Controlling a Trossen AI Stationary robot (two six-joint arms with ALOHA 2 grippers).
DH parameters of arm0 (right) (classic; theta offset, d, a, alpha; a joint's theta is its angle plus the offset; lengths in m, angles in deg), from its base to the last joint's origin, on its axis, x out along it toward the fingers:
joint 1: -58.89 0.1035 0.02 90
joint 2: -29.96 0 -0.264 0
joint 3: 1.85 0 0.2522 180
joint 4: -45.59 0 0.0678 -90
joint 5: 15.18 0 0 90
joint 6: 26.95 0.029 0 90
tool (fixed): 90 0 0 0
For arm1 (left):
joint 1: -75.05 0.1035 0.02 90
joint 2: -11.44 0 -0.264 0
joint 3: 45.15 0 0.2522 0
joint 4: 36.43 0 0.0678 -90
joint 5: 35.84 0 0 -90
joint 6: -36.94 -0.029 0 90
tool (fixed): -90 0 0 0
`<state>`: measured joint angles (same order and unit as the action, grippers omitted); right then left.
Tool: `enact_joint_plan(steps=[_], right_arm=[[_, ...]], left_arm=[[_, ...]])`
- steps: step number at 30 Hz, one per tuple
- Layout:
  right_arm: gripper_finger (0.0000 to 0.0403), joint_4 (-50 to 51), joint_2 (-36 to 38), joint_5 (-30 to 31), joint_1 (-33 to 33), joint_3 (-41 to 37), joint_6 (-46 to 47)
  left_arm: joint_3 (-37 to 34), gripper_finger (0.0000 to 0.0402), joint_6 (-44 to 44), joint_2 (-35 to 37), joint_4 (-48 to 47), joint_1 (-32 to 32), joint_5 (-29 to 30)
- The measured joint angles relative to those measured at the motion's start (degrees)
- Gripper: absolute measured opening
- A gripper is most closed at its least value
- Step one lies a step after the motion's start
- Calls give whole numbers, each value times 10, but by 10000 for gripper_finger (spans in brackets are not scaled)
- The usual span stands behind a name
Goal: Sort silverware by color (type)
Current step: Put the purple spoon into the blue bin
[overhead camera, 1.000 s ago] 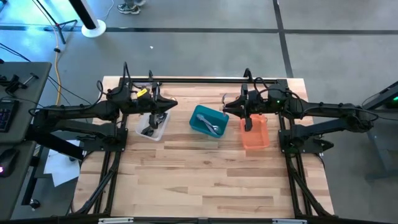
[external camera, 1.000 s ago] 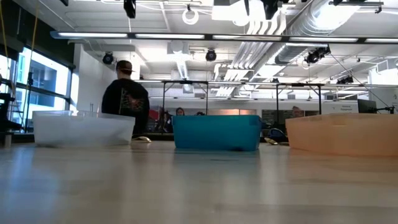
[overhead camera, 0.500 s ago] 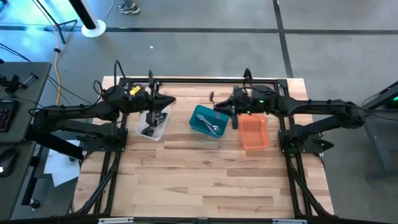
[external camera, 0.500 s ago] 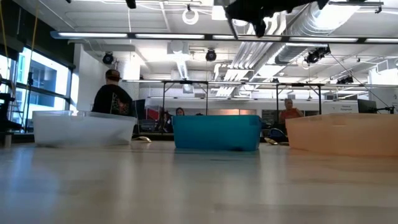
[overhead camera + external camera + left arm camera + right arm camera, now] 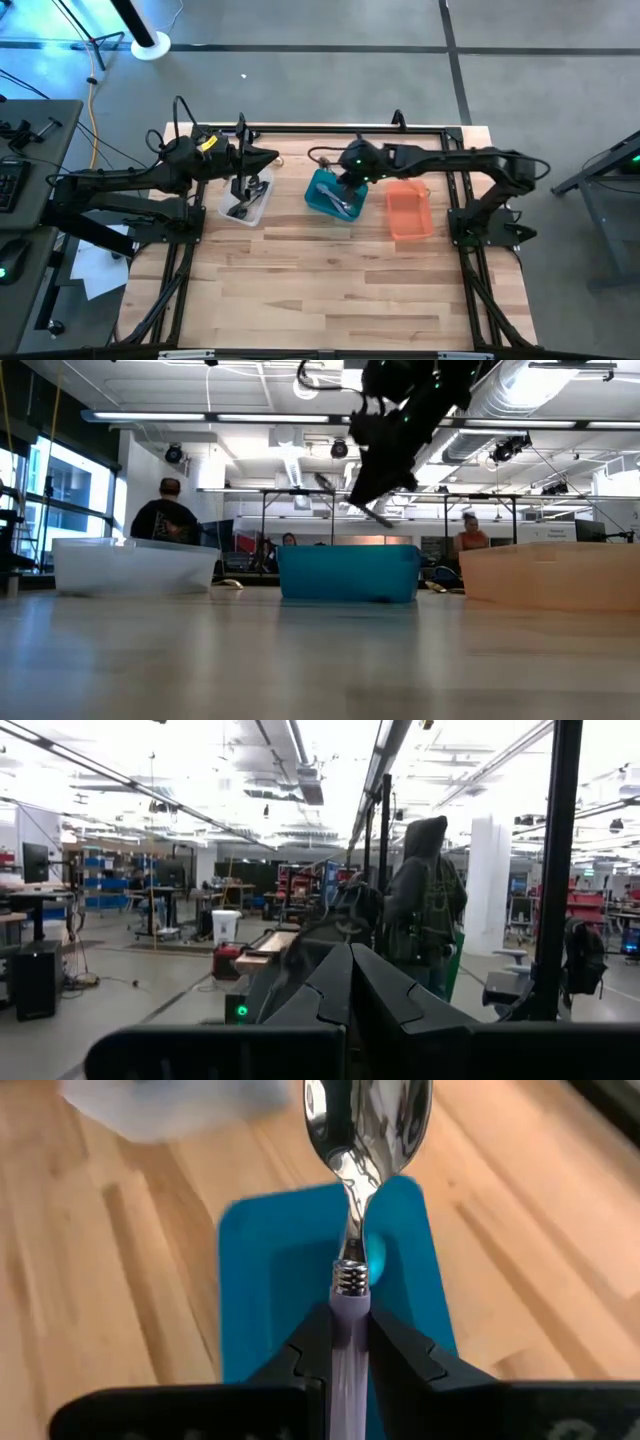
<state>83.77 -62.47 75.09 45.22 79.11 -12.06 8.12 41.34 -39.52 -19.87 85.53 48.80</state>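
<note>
My right gripper (image 5: 338,183) hangs slanting down over the teal bin (image 5: 318,192), shut on a spoon (image 5: 365,1120) with a shiny silver bowl and a pale lilac handle. In the low view it (image 5: 372,482) is well above the teal bin's rim (image 5: 348,550). Silver utensils (image 5: 345,206) lie on that bin's floor. Dark utensils (image 5: 240,210) lie in the clear bin (image 5: 258,205). My left gripper (image 5: 268,157) is shut on nothing, above the clear bin's far end, pointing up into the room (image 5: 350,982). My right gripper pinches the spoon's lilac handle (image 5: 350,1295) between its two fingers (image 5: 305,1352), just behind the ribbed metal collar. The fingers lie along the handle. The spoon sticks straight out ahead of them, bowl foremost, lifted clear above the teal bin.
The orange bin (image 5: 408,215) stands right of the teal one, near the right arm's base. All three bins sit in a row across the table's far half. The near half is bare wood (image 5: 330,290). A black bar (image 5: 330,128) runs along the far edge.
My right gripper has swung from above the teal bin's right edge toward the table's left, sinking and tipping its fingers downward, with the spoon still in its hold. My left gripper has tipped upward a little in place.
</note>
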Motion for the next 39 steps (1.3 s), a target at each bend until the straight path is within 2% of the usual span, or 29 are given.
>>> enact_joint_plan(steps=[9,21,34,39], right_arm=[[34,-3,-83,-33,-3,3,16],[34,-2,-152,-35,-5,3,33],[35,-4,-161,-28,-5,5,31],[50,-5,-162,-26,-5,4,31]], left_arm=[[0,0,0,0,-1,0,8],[0,0,-1,0,-3,0,17],[0,0,0,0,-5,0,18],[0,0,0,0,-5,0,18]])
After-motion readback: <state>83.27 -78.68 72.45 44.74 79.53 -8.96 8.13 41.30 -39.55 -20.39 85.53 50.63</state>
